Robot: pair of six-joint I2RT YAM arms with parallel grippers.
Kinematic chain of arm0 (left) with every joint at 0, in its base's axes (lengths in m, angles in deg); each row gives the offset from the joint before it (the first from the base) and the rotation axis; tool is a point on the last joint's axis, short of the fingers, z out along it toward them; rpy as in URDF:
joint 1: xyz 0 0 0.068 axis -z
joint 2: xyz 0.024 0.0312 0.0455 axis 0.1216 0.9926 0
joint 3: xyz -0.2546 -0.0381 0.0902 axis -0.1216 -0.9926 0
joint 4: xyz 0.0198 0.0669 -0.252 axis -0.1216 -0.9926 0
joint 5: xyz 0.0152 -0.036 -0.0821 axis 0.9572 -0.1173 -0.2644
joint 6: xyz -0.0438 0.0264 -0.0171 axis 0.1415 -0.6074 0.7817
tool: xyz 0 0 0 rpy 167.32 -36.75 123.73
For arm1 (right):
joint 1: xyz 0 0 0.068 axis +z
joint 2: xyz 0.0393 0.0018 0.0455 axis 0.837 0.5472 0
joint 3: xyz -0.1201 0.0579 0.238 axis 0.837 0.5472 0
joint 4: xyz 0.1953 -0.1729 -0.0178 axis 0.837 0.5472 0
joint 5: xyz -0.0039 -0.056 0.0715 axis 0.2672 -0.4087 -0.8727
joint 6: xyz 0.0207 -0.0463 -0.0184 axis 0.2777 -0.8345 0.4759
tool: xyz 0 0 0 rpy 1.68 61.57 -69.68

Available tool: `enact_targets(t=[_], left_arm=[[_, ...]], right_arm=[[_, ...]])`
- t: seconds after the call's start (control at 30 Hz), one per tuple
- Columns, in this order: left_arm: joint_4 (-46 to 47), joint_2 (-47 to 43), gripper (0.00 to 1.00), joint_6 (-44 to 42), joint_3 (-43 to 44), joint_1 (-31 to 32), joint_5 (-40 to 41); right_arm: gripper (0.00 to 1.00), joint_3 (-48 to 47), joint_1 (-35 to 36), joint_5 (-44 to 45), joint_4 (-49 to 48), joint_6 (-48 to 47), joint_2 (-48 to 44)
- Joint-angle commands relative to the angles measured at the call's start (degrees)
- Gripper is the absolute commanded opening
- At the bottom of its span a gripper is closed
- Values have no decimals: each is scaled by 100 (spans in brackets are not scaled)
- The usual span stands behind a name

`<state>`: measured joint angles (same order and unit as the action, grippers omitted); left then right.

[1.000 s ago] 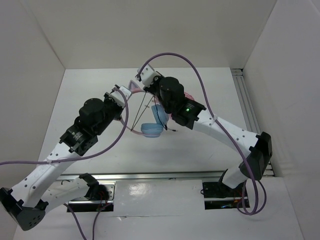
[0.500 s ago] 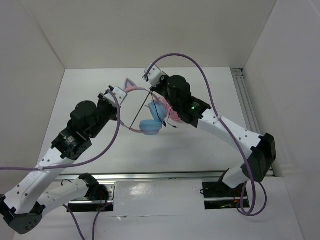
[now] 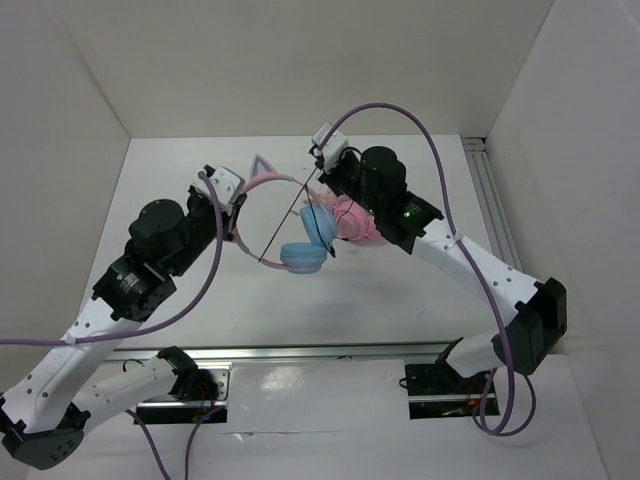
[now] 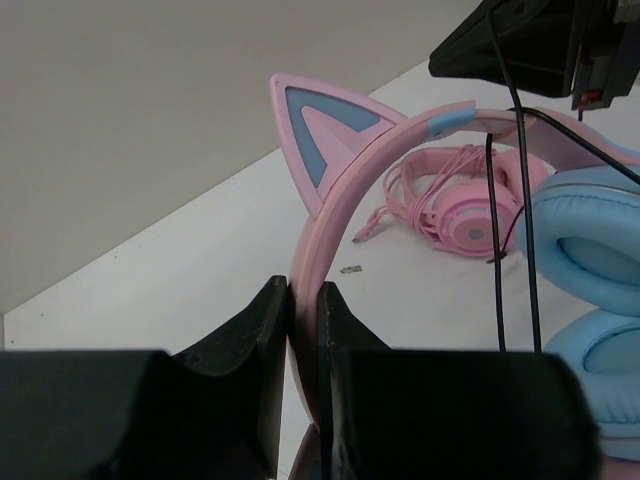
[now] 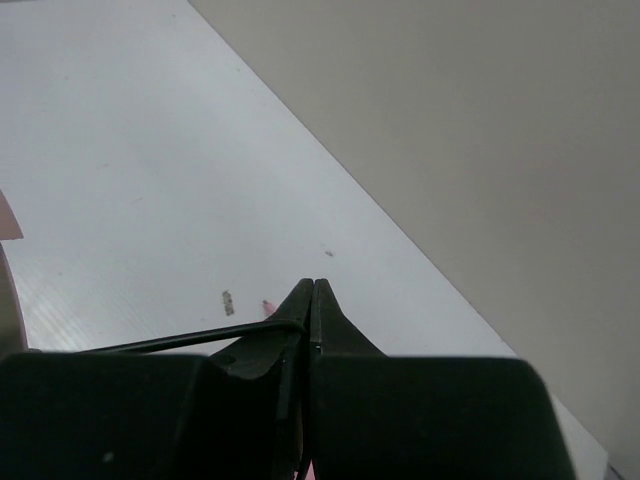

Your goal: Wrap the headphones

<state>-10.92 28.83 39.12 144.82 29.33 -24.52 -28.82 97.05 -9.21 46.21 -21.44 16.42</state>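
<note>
Left wrist view: we see L tool (image 4: 305, 295) pinching the headphones (image 4: 345, 180) by the pink band, right under the cat ear (image 4: 315, 125). Blue cups (image 4: 590, 250) hang above the bench, with the pink set (image 4: 455, 205) lying below and behind. R tool (image 5: 311, 288) is pressed together on the black cable (image 5: 190, 337), near the pink set.

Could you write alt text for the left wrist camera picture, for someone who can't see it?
The left gripper is shut on the pink cat-ear headband of the headphones, seen from close up. Their thin black cable hangs down across the band beside the light blue ear cups, and an all-pink pair lies on the white table behind.
</note>
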Motion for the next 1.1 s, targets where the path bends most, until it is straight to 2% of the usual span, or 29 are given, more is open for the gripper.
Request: enact_targets(t=[0.0,0.13,0.23,0.33,0.43,0.6,0.8,1.07], left_arm=[[-53,-399,0,554,507,95,-439],[-185,-338,0,826,806,95,-588],[-317,-215,0,967,990,95,-711],[-317,-215,0,1107,1052,95,-764],[-36,-328,0,1353,999,95,-536],[272,-382,0,1705,876,95,-141],[272,-259,0,1855,955,95,105],[158,-31,0,1855,1236,95,888]], right_arm=[[3,40,-419,-39,-575,631,-82],[2,356,-419,-725,-873,1045,-29],[6,462,-419,-1295,-1110,1325,-29],[6,575,-419,-1805,-1479,1799,24],[16,900,-419,-2184,-2225,2257,24],[23,1261,-419,-2887,-3471,3355,199],[29,1228,-419,-3336,-4318,4016,779],[29,1138,-261,-3319,-5073,4631,1649]])
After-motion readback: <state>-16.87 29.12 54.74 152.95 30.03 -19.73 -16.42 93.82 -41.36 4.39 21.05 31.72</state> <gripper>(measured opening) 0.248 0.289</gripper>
